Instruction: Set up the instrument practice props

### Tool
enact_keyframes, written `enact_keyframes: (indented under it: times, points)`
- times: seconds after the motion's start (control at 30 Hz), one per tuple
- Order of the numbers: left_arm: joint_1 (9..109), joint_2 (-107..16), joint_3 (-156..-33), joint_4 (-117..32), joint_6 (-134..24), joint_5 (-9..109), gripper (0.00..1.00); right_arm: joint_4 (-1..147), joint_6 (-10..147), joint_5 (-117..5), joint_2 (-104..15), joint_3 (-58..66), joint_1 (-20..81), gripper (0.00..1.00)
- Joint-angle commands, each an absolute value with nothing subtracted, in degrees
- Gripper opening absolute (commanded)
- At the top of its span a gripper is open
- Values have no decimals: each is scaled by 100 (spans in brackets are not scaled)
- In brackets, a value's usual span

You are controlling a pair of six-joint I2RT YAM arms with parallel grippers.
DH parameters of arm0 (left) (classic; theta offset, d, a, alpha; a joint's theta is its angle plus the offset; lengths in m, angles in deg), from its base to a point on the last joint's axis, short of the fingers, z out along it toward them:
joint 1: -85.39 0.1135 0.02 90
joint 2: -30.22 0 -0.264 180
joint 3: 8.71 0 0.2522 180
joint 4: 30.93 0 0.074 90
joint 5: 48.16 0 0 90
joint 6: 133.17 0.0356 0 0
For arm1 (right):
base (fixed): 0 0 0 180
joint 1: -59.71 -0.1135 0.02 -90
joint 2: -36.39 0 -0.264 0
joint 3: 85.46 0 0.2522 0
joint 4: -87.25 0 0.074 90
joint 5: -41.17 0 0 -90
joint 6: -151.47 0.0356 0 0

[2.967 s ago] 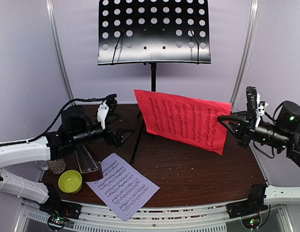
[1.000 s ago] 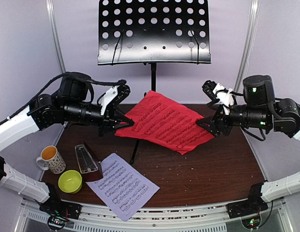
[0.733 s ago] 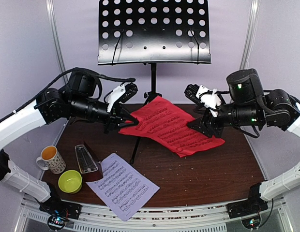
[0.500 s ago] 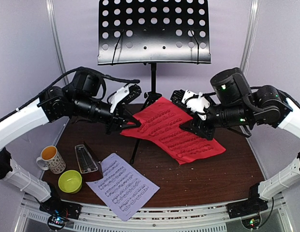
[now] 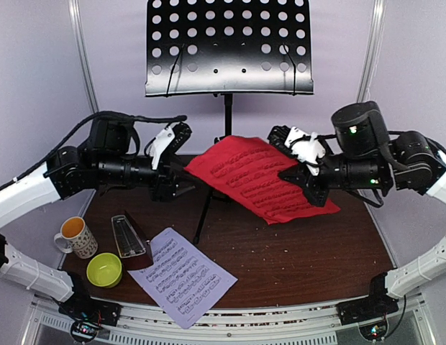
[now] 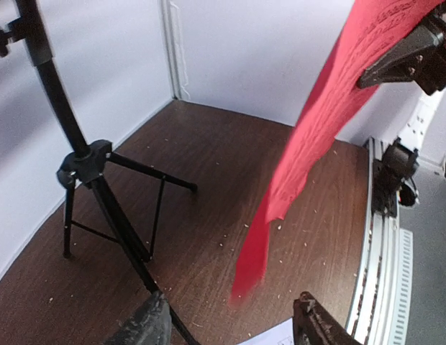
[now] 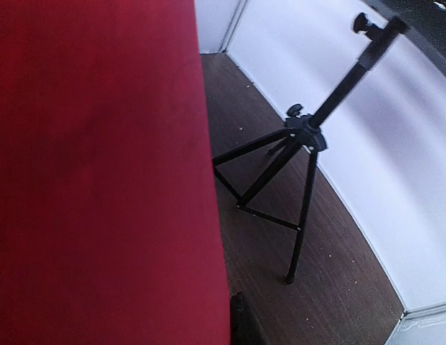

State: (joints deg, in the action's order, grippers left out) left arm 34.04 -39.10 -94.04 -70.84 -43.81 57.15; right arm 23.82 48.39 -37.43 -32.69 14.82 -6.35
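Though illegibly small, printed staves [image 5: 241, 175] on red music sheet [image 5: 280, 205], right fingers [image 5: 301, 181] clenched on it, left fingers [image 6: 314, 325] released.

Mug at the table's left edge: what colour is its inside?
Orange, inside the patterned white ceramic mug; the top external view shows it best.

The sheet [image 5: 260, 180] is red, the stand [image 5: 229, 47] black.

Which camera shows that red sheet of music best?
The top external view: the red music sheet shows nearly whole, with its printed staves visible. The left wrist view sees it obliquely, as a narrow hanging strip; the right wrist view sees only a blurred red expanse.
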Motion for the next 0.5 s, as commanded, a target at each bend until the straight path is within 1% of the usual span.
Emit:
enact_keyframes:
  times: [0.0,0.1,0.27,0.37,0.47]
  points:
    - [3511,-3537,-8751,-5067,-5028,4798,63,3045,5353,-3637,-2528,842,-186,0]
    - [3565,-3634,-8441,-4384,-5323,4309,66,3236,5613,-3785,-2129,494,125,0]
    - [3892,-4117,-8131,-3339,-5876,4179,67,3418,6011,-3878,-1581,27,700,0]
    - [4146,-4588,-8221,-2982,-6040,4300,67,3500,6168,-3959,-1286,-162,1009,0]
    - [4298,-5175,-8624,-2829,-6099,4560,68,3541,6259,-4086,-1074,-249,1226,0]
